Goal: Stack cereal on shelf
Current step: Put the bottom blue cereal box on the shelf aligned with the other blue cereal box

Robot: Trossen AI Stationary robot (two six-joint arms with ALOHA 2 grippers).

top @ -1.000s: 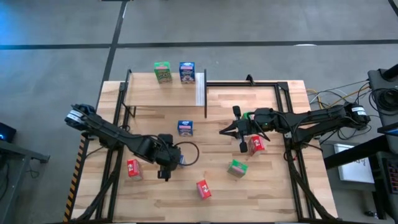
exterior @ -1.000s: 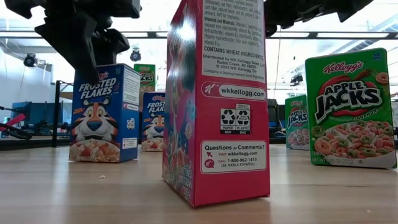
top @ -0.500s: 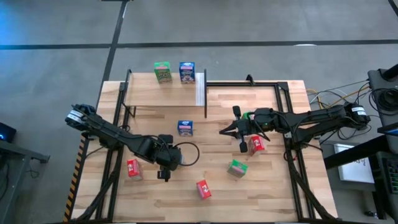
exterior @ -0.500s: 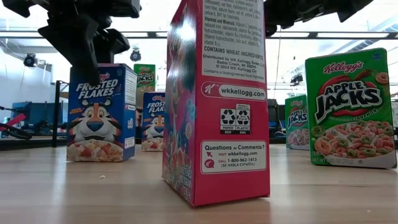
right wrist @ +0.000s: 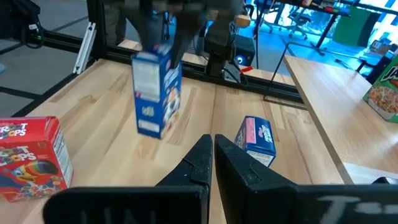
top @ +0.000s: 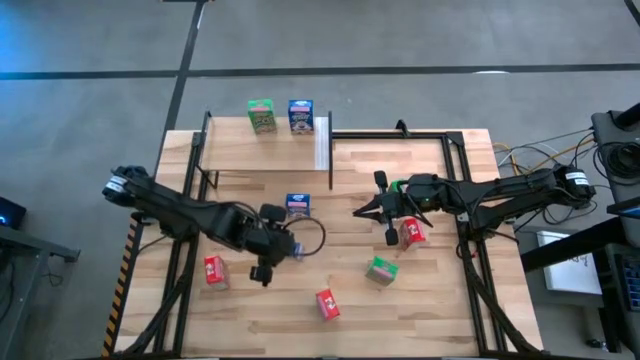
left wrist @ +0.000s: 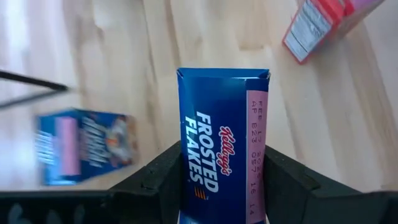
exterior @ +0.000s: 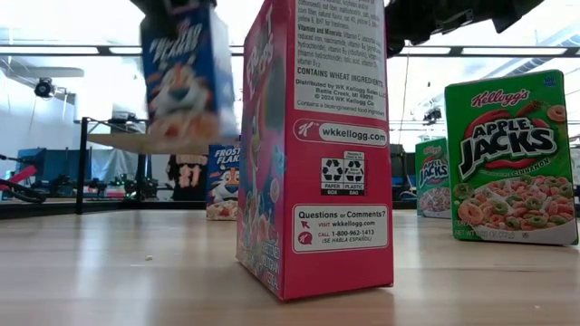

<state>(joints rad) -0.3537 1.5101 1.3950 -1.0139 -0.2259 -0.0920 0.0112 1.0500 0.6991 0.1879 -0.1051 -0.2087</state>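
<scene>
A light wooden tabletop (top: 430,290) carries the shelf (top: 262,152) at its far edge, where a green box (top: 262,116) and a blue box (top: 301,115) stand. Mid-table, the left gripper (left wrist: 222,186) clamps a blue Frosted Flakes box (left wrist: 222,165), lifted clear of the wood. The right gripper (right wrist: 213,163), fingers pressed together, hovers beside a red box (top: 412,233).
</scene>
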